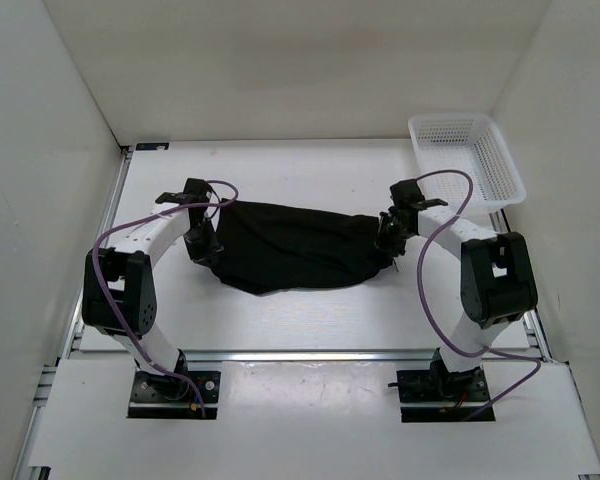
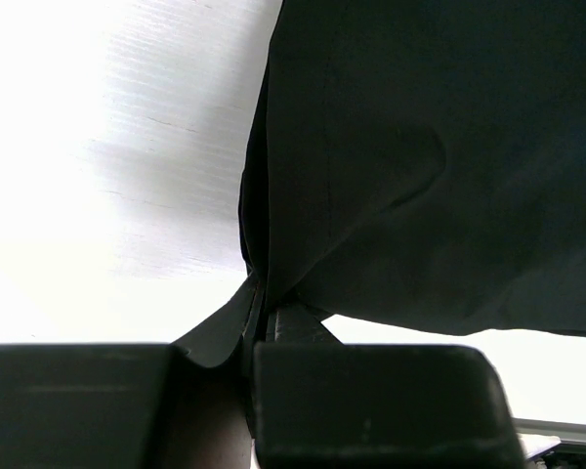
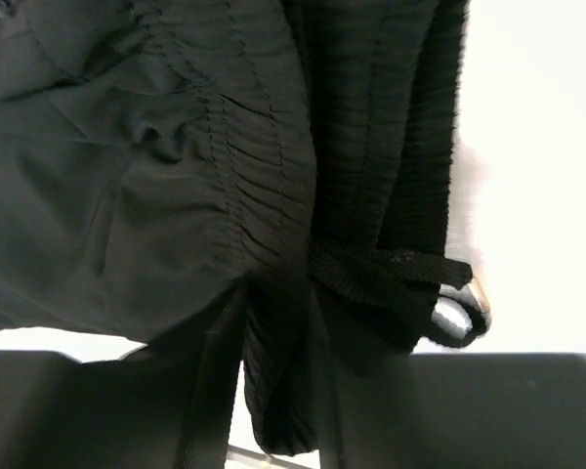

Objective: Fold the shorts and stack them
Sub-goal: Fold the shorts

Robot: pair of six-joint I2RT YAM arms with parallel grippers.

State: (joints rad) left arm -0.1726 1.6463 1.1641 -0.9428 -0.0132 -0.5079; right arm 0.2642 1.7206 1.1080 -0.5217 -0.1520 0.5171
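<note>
The left end effector [image 2: 249,357] is pressed together on a corner of the shorts [image 2: 420,147]: in its wrist view a thin fold of black cloth runs down between the two fingers and is pinched there, with the rest of the garment filling the upper right of the frame. In the top view this left end effector [image 1: 202,243] sits at the left end of the shorts [image 1: 290,250].

The right end effector [image 3: 293,401] has the gathered waistband [image 3: 371,117] hanging down between its fingers, with a loop of drawstring [image 3: 391,269] just to the right. Whether the fingers clamp the cloth or stand loose about it I cannot tell. In the top view the right end effector [image 1: 388,238] is at the right end of the garment.

Between the two the shorts stretch across the middle of the frame as a dark band, its lower edge sagging in a curve onto the white desk [image 1: 310,320]. A white mesh basket [image 1: 500,165] stands at the upper right, apart from the cloth.
</note>
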